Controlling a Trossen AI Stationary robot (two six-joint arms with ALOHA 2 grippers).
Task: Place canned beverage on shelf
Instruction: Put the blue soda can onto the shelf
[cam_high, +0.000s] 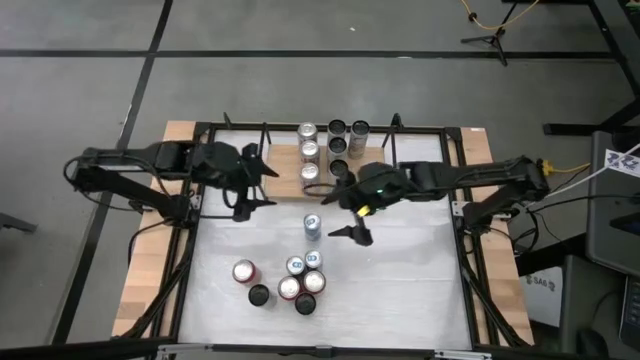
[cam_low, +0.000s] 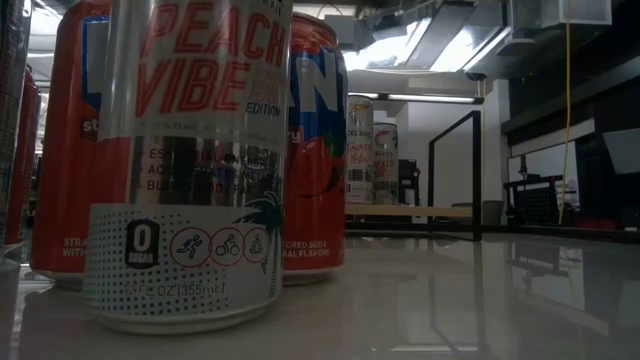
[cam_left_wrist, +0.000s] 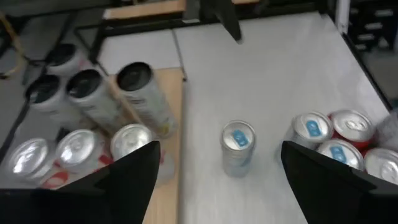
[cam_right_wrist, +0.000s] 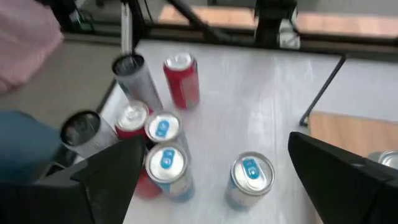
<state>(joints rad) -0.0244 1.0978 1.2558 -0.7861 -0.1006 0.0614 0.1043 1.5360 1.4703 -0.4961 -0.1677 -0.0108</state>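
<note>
A lone silver can with a blue tab (cam_high: 312, 226) stands upright on the white table between my two grippers. It also shows in the left wrist view (cam_left_wrist: 238, 146) and the right wrist view (cam_right_wrist: 250, 177). The shelf (cam_high: 285, 158), a light-wood board with black rod uprights, lies at the table's far middle. Several cans (cam_high: 309, 150) stand on it. My left gripper (cam_high: 257, 188) hangs open above the table, left of the shelf's near edge. My right gripper (cam_high: 345, 215) hangs open just right of the lone can. Neither has anything between its fingers.
A cluster of several red, silver and dark cans (cam_high: 288, 285) stands near the table's front edge; the low view shows them close up (cam_low: 190, 160). Black frame rods run along the table's sides (cam_high: 465, 240). Bare white tabletop lies at the right front (cam_high: 400, 290).
</note>
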